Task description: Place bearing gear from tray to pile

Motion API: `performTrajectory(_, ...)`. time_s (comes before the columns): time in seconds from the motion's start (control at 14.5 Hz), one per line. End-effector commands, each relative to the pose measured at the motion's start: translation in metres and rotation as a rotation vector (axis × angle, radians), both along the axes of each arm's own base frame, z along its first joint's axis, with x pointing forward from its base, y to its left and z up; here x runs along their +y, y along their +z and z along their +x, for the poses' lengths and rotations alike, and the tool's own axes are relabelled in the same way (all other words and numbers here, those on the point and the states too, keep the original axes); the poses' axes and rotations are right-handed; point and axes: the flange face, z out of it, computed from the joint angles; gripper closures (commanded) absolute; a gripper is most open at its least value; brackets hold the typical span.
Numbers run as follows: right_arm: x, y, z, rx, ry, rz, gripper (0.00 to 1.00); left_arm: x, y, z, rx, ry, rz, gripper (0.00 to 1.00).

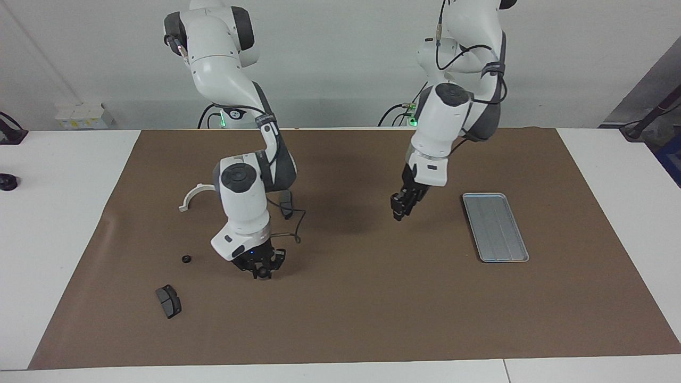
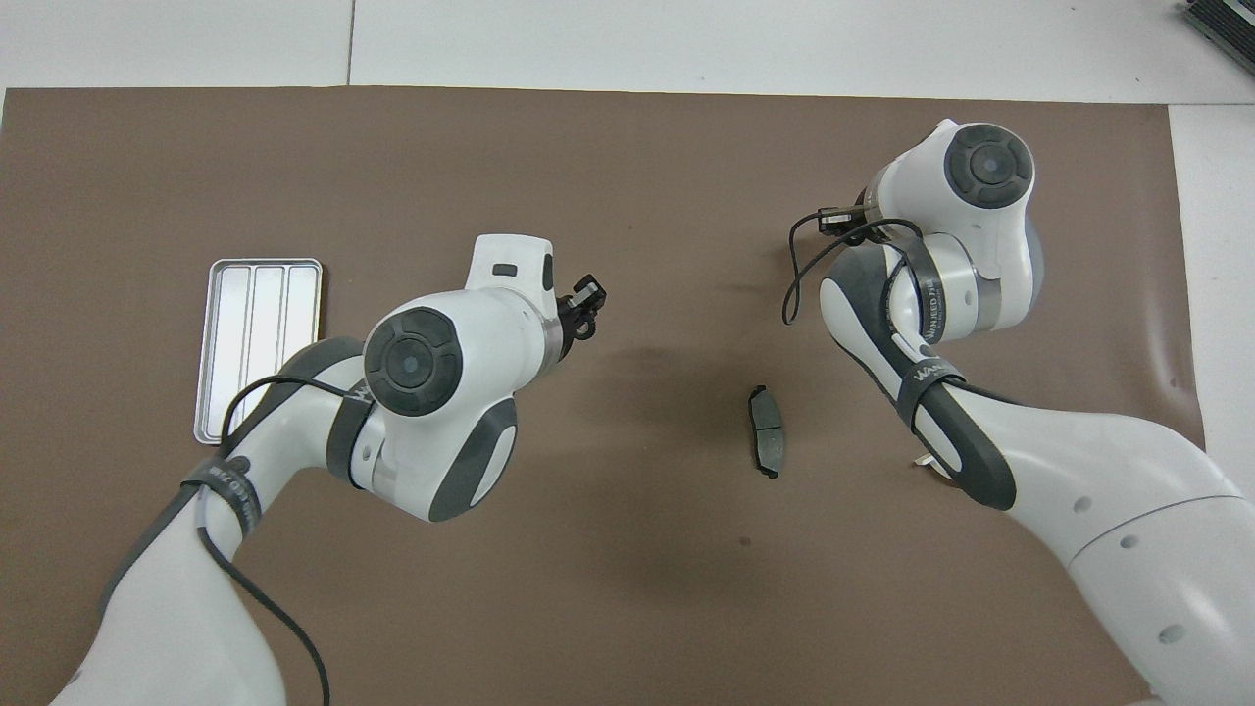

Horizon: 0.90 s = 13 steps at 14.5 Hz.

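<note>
Tray (image 1: 495, 227) looks bare. Our right claw (image 1: 262, 270), low over the table (image 1: 372, 308) beside a lone black gear (image 1: 186, 259), seems clamped on a small dark piece; release next. Left claw (image 1: 401, 208) moves, fingers closed on something.

Ribbed silver metal tray (image 1: 495, 227) with a dull sheen lies on matt brown paper-like mat (image 1: 372, 319).
</note>
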Motion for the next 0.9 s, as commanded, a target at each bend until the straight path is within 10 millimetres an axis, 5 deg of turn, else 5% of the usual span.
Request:
performTrajectory(0.0, -0.026, 0.000, 0.008, -0.006, 0.038, -0.008, 0.81, -0.035, -0.046, 0.028, -0.017, 0.019, -0.054, 1.00)
performTrajectory(0.14, -0.043, -0.002, 0.011, -0.010, 0.051, -0.016, 0.81, -0.036, -0.052, 0.027, -0.014, 0.016, -0.053, 0.94)
performTrajectory(0.21, -0.054, 0.001, 0.015, -0.042, 0.049, -0.011, 0.80, -0.036, -0.058, 0.025, -0.015, 0.016, -0.053, 0.84)
performTrajectory(0.28, -0.065, 0.004, 0.018, -0.073, 0.036, -0.007, 0.78, -0.035, -0.062, 0.023, -0.016, 0.017, -0.052, 0.64)
performTrajectory(0.34, -0.068, 0.003, 0.018, -0.076, 0.029, -0.006, 0.65, -0.034, -0.064, 0.022, -0.009, 0.017, -0.049, 0.24)
performTrajectory(0.41, -0.067, 0.002, 0.018, -0.075, 0.029, -0.006, 0.44, -0.034, -0.062, 0.022, -0.001, 0.018, -0.044, 0.00)
performTrajectory(0.48, -0.063, 0.003, 0.018, -0.075, 0.029, -0.004, 0.23, -0.033, -0.061, 0.022, 0.025, 0.020, -0.024, 0.00)
performTrajectory(0.55, -0.057, 0.002, 0.017, -0.069, 0.031, 0.001, 0.15, -0.024, -0.056, 0.027, 0.061, 0.019, 0.013, 0.00)
performTrajectory(0.69, -0.043, 0.002, 0.016, -0.064, 0.033, 0.006, 0.12, 0.008, -0.008, 0.033, 0.056, 0.007, 0.082, 0.00)
performTrajectory(0.83, -0.004, 0.004, 0.013, -0.056, 0.035, 0.018, 0.12, 0.062, 0.034, 0.048, 0.053, -0.019, 0.129, 0.00)
